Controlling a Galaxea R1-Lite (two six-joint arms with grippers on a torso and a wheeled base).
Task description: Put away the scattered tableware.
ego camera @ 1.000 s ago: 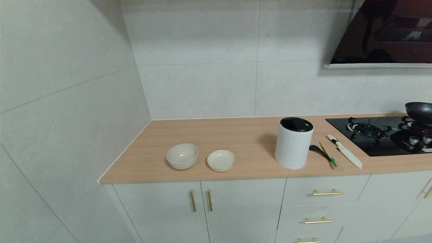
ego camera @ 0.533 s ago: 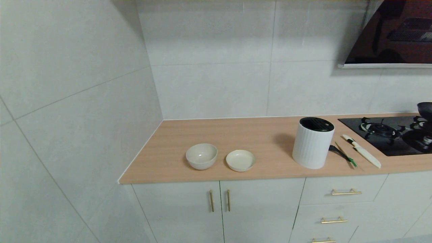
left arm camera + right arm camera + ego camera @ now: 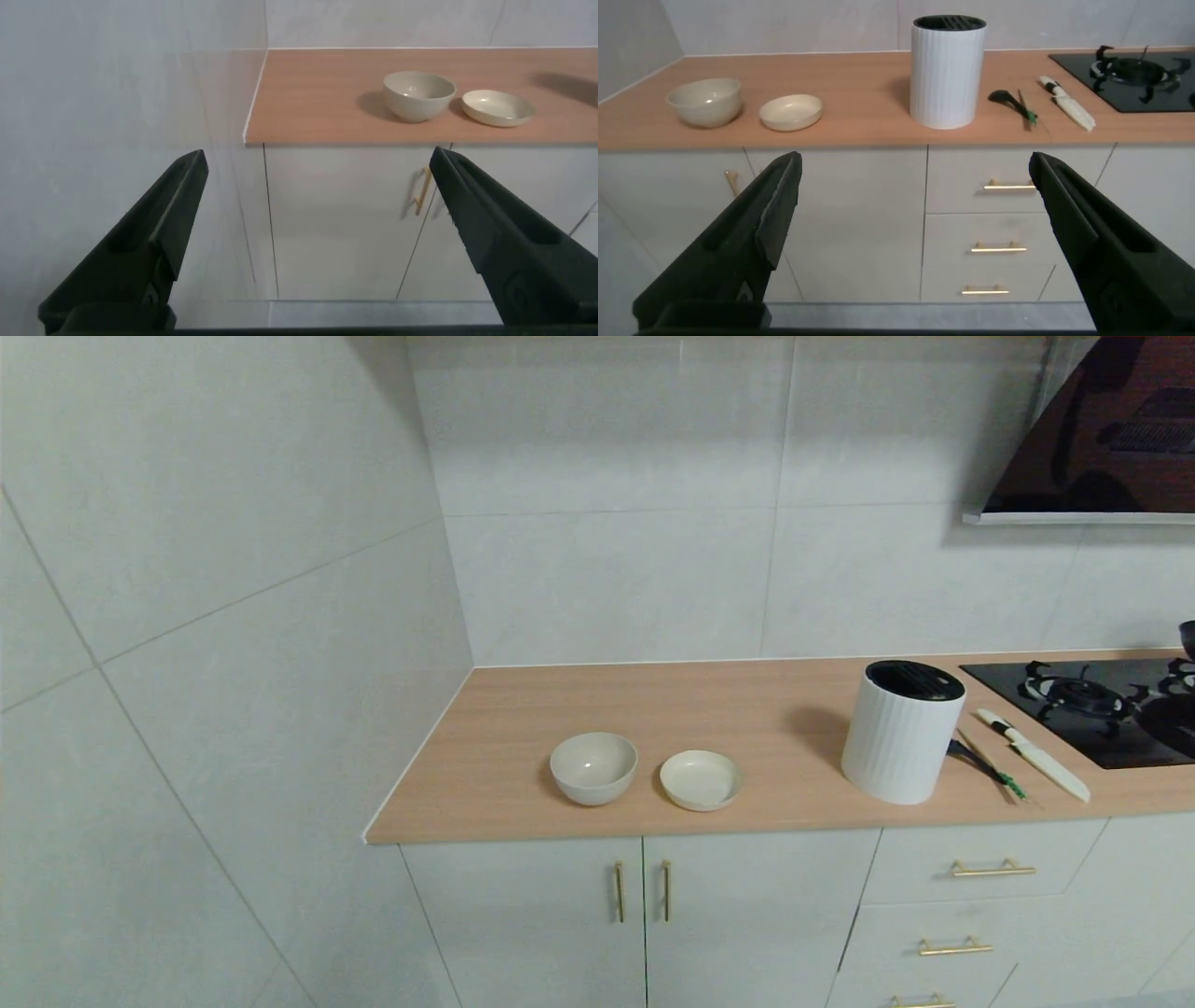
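Note:
On the wooden counter (image 3: 747, 709) sit a deep cream bowl (image 3: 593, 767) (image 3: 419, 94) (image 3: 705, 101) and, beside it, a shallow cream dish (image 3: 700, 779) (image 3: 498, 106) (image 3: 791, 111). A white ribbed utensil holder (image 3: 902, 730) (image 3: 947, 70) with a black slotted top stands farther right. Past it lie a black spoon (image 3: 971, 758) (image 3: 1006, 98), chopsticks (image 3: 994, 768) (image 3: 1025, 108) and a white-handled knife (image 3: 1034, 756) (image 3: 1067, 102). My left gripper (image 3: 313, 224) is open, held in front of the cabinets, well short of the counter. My right gripper (image 3: 915, 233) is open too, facing the drawers below the holder.
A tiled wall (image 3: 187, 616) closes off the counter's left end. A black gas hob (image 3: 1092, 709) (image 3: 1139, 75) lies at the right, with a range hood (image 3: 1092, 429) above. Cabinet doors (image 3: 644, 915) and drawers (image 3: 980, 868) with gold handles run below the counter.
The whole head view has shifted: everything slid to the right in the picture, so the camera moved left. The tableware itself has not moved on the counter.

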